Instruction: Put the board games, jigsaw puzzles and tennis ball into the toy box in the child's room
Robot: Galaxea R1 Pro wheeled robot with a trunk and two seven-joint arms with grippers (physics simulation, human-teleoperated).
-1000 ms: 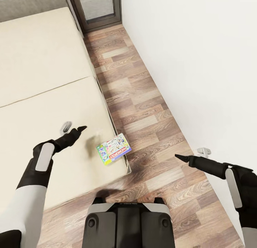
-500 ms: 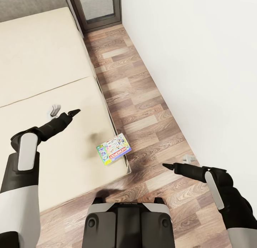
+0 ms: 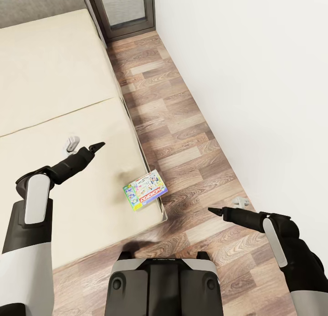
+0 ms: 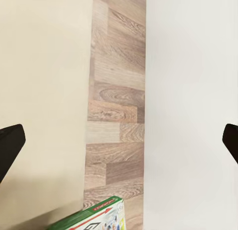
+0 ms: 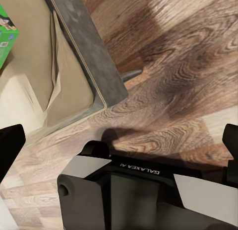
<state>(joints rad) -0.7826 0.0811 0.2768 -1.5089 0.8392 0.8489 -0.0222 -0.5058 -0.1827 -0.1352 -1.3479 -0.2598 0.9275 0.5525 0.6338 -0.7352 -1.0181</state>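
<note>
One board game [image 3: 145,189], a flat green-white-red Monopoly box, lies on the bed [image 3: 54,79] at the near right corner of the cream mattress. Its edge also peeks into the left wrist view [image 4: 94,217] and the right wrist view [image 5: 6,34]. My left gripper [image 3: 85,145] hovers open over the mattress, up and to the left of the box and clear of it. My right gripper [image 3: 226,206] is open and empty above the wooden floor, to the right of the bed corner. In both wrist views the fingertips [image 4: 10,145] [image 5: 10,145] stand far apart.
A strip of wooden floor [image 3: 182,138] runs between the bed and a white wall [image 3: 264,79]. A dark-framed glass door [image 3: 123,8] closes the far end, beside the grey headboard [image 3: 36,4]. My base [image 3: 164,284] stands at the bed's near corner.
My left gripper has drawn back from beside the Monopoly box, up and to the left over the mattress. The right gripper has shifted left and slightly lower. The box has stayed put.
</note>
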